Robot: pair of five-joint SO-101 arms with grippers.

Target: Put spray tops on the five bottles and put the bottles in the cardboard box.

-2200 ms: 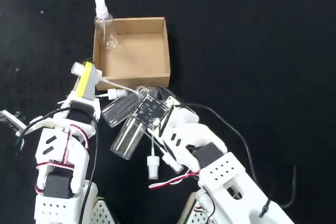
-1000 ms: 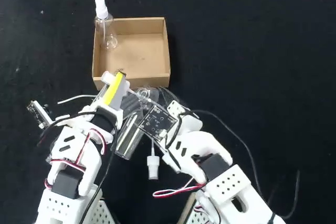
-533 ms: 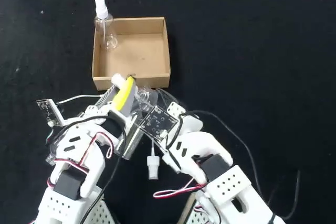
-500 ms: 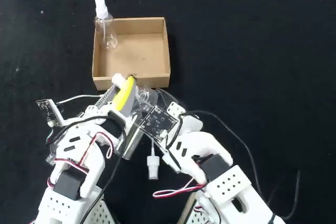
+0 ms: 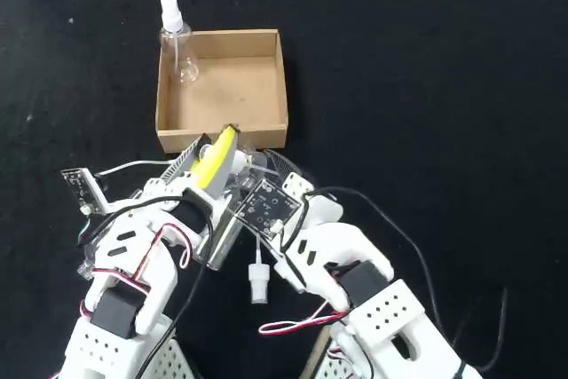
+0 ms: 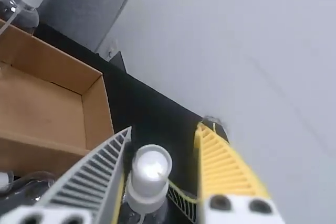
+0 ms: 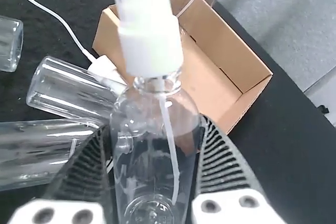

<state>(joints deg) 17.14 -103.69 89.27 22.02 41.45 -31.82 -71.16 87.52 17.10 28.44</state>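
Observation:
My right gripper [image 7: 153,132] is shut on a clear bottle [image 7: 157,106], held tilted. A white spray top [image 7: 147,30] sits on its neck, its tube hanging inside. My left gripper [image 6: 164,129] stands open around that spray top [image 6: 150,171]: the grey finger [image 6: 89,182] is close against it, the yellow finger [image 6: 226,177] a gap away. In the high view both grippers meet just in front of the cardboard box [image 5: 282,86]. One capped bottle [image 5: 176,42] stands at the box's far left corner.
Clear uncapped bottles lie on the black table beside the arms [image 5: 217,235] [image 7: 68,90]. A loose spray top [image 5: 258,281] lies near the right arm, another with a long tube [image 7: 105,69] by the lying bottles. The table right of the box is bare.
The left arm swung right from the box's left corner to the bottle held by the right gripper. In the last half second its yellow finger shifted slightly to the right, away from the grey finger.

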